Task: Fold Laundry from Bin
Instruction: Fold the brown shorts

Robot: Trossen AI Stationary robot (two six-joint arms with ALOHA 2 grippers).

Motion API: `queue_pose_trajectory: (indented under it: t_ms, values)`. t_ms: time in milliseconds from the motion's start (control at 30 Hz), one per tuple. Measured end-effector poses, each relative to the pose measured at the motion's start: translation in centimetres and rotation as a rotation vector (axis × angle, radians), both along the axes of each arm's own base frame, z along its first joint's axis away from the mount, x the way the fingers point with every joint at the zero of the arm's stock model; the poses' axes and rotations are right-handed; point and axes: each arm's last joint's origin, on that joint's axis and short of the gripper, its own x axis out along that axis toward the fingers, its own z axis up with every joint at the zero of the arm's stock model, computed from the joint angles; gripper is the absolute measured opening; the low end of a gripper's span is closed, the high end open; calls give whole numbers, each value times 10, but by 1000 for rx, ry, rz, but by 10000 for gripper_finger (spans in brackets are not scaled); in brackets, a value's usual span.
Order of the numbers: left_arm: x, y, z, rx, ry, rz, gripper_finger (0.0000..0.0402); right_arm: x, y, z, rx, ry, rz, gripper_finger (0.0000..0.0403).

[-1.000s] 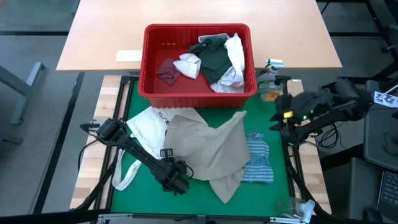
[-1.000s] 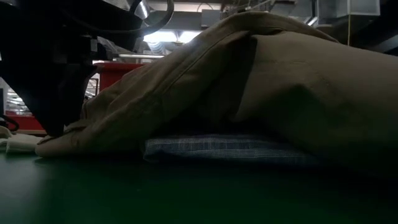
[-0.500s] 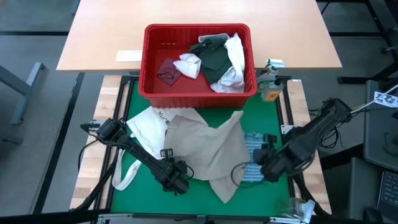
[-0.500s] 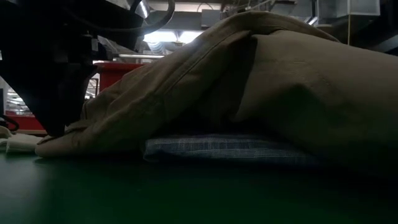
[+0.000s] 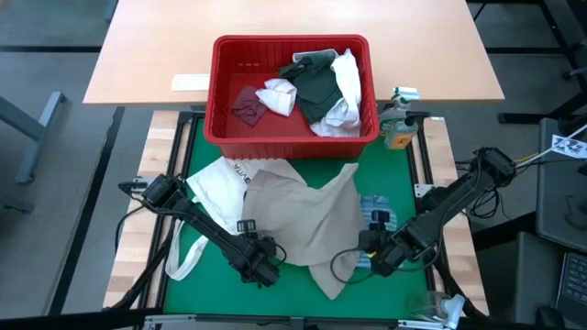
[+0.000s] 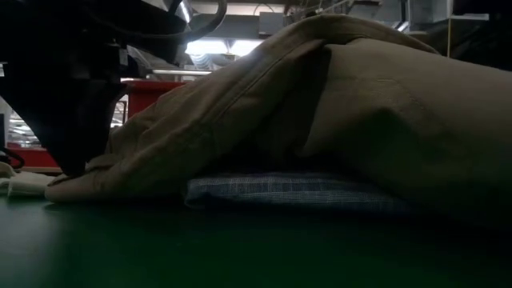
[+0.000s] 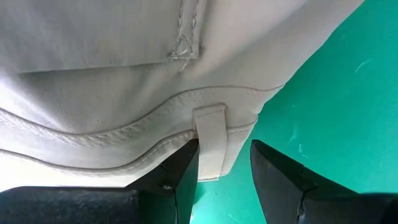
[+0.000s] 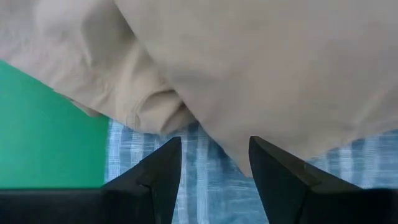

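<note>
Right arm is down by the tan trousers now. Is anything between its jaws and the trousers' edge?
Nothing visible. The right gripper sits with jaws open at the tan trousers, whose hem hangs just ahead of them in the right wrist view. The blue-striped cloth lies underneath the trousers, not in front.

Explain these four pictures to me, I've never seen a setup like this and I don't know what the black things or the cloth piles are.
The black things are two robot arms at a table, each ending in two fingers. One picture looks straight down from above, one looks level across the green mat, and two come from cameras on the arms' wrists.

On the mat lies a pair of tan trousers, partly covering a blue-striped cloth, with a white tote bag beside it. Behind them the red bin holds more laundry.

The left gripper is at the tan trousers' waistband, its open fingers on either side of a small loop. The right gripper is low over the spot where tan trousers meet striped cloth, fingers open. Neither has lifted anything.
</note>
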Motion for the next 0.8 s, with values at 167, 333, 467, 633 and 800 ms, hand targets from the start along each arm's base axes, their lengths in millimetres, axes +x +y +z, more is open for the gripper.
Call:
queue_pose_trajectory:
  t_ms: [167,333,467,633,800]
  values:
    - [1,-1,0,-6,-13,0,140,1,0,-8,12,-30,5,189]
    - [1,-1,0,-7,-15,0,140,-3,-3,-15,-29,-22,19,188]
    - [2,-1,0,-7,-17,0,140,-4,-5,-21,-46,-35,13,188]
    - [2,-1,0,-9,-19,0,140,-3,-5,-28,-29,-69,10,188]
    - [2,-1,0,-9,-20,0,140,-2,-6,-29,-60,-122,-9,188]
